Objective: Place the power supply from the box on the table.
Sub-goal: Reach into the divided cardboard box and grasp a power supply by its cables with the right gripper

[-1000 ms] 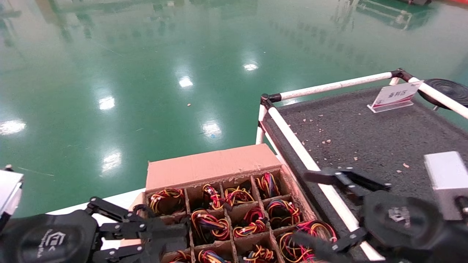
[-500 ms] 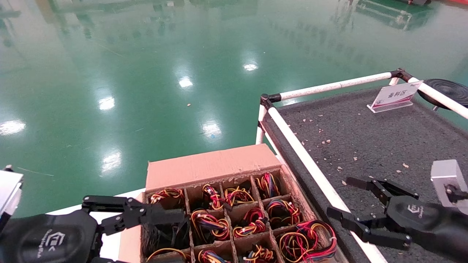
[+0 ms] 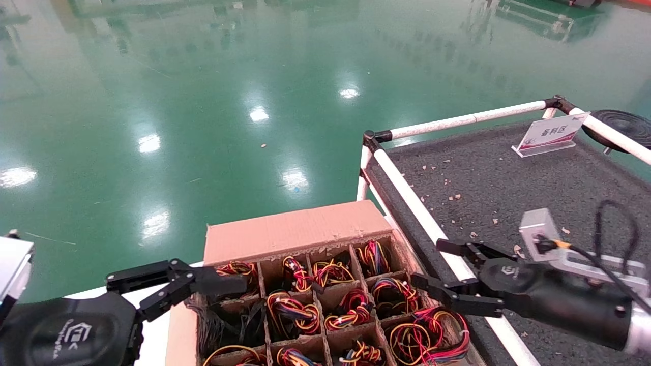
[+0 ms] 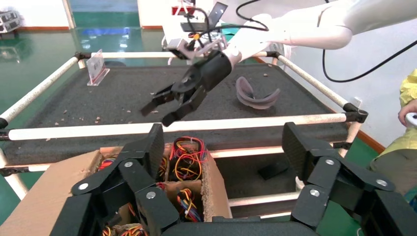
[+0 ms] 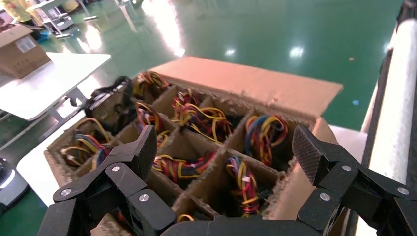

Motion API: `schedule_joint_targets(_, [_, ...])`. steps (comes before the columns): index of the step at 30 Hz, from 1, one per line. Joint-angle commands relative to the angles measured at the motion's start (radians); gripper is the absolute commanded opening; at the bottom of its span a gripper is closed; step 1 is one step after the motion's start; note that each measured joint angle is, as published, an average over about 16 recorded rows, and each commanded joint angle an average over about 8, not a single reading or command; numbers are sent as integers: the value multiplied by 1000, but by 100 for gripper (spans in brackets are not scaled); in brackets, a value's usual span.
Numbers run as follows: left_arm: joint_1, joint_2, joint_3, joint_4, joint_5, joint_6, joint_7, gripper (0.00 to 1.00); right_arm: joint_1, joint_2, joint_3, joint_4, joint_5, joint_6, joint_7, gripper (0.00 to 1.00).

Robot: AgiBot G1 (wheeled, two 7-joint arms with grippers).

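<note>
The box (image 3: pixel 297 229) is a brown carton with a grid of cells, standing left of the table (image 3: pixel 508 188). Most cells show a bundle of coloured wires (image 3: pixel 391 295); the power supply bodies are hidden down in the cells. My right gripper (image 3: pixel 427 263) hangs open and empty over the box's right edge and the table rail. In the right wrist view it (image 5: pixel 226 147) spans the cells, with a wire bundle (image 5: pixel 243 182) between the fingers. My left gripper (image 4: pixel 223 147) is open wide and empty at the box's left side, one of its fingers (image 3: pixel 224 285) over a far-left cell.
White pipe rails (image 3: pixel 422 213) with black corner joints edge the dark matting. A sign card (image 3: pixel 549 133) and a black disc (image 3: pixel 625 124) stand at the far right. A grey curved piece (image 4: pixel 255 96) lies on the mat. Glossy green floor (image 3: pixel 203 101) surrounds everything.
My right gripper has swung left from over the table mat to the rail and the box's right edge, staying open. The left gripper's finger has lifted a little over the far-left cell.
</note>
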Motion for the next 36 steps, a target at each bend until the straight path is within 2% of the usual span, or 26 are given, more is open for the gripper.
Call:
schedule_joint_targets(1, [0,0,0,0,0,0,0,100,33,-25,-17,-58,-22,-16,-14,100])
schedule_joint_targets(9, [0,0,1,0,0,0,0,100,153,-113,-60,-271,-97,-21,-101,100])
schedule_joint_targets(16, [0,0,1,0,-1,-1,1,100,228,-189,-77,-417,-134,58,-156,100])
schedule_joint_targets(21, [0,-1,2,0,-1,-1,1,100,259,-243,-83,-468,-143,82,-180,100])
schedule_joint_targets(29, [0,-1,2,0,-1,-1,1,100,278,-290,-87,-517,-144,24,-201,100])
schedule_joint_targets(34, [-1,-1,2,0,-2,-1,1,100,275,-305,-91,-552,-148,17,-211,100])
schedule_joint_targets(35, [-1,-1,2,0,-2,-1,1,100,274,-307,-91,-558,-148,19,-214,98])
schedule_joint_targets(36, [-1,-1,3,0,-2,-1,1,100,273,-309,-92,-563,-149,20,-216,90])
